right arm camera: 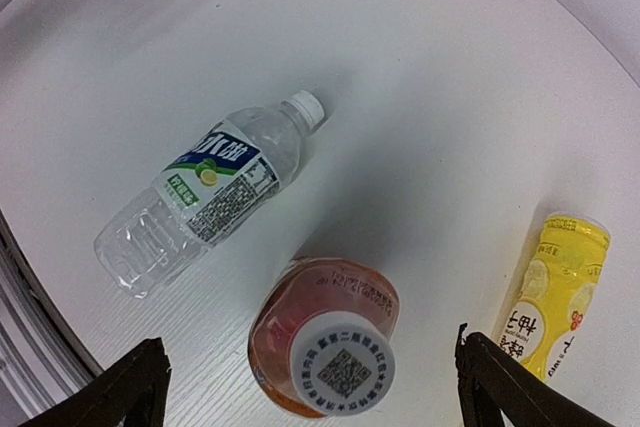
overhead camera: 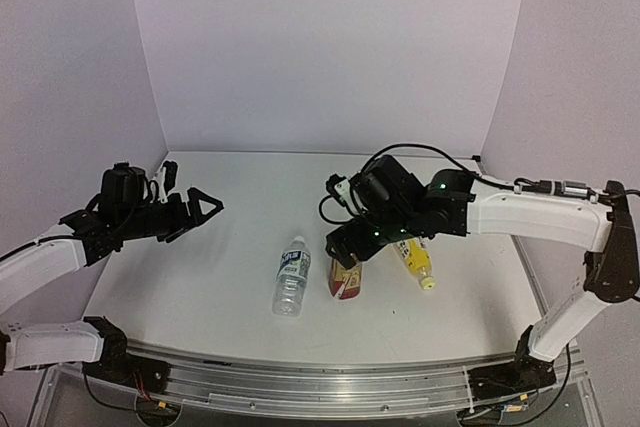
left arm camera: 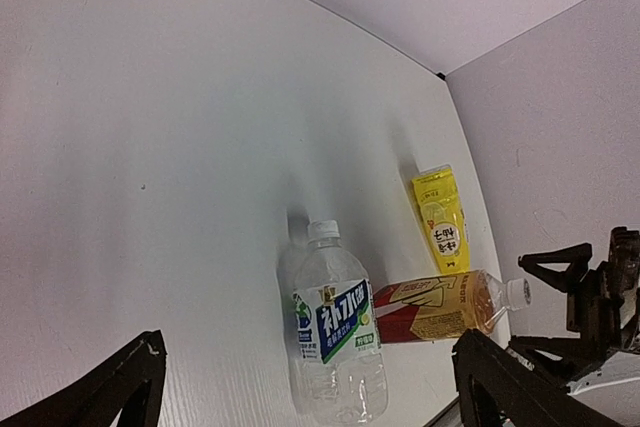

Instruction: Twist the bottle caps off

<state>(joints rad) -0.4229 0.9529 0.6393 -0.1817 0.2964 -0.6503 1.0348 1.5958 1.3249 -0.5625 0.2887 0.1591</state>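
Amber bottle (right arm camera: 322, 299) capped | right hand (right arm camera: 308, 355) open nearby | left hand (overhead camera: 205, 208) open

White table (overhead camera: 200, 267), plain pale lilac back wall (overhead camera: 330, 47) and side walls (overhead camera: 70, 67) closing it in, metal rail (overhead camera: 330, 384) along the near edge, soft even light, faint shadows

clear bottle (right arm camera: 200, 197), amber bottle (right arm camera: 325, 297) — yellow bottle (right arm camera: 560, 287)

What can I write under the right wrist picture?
Open right gripper facing the amber bottle, clear bottle and yellow bottle alongside.
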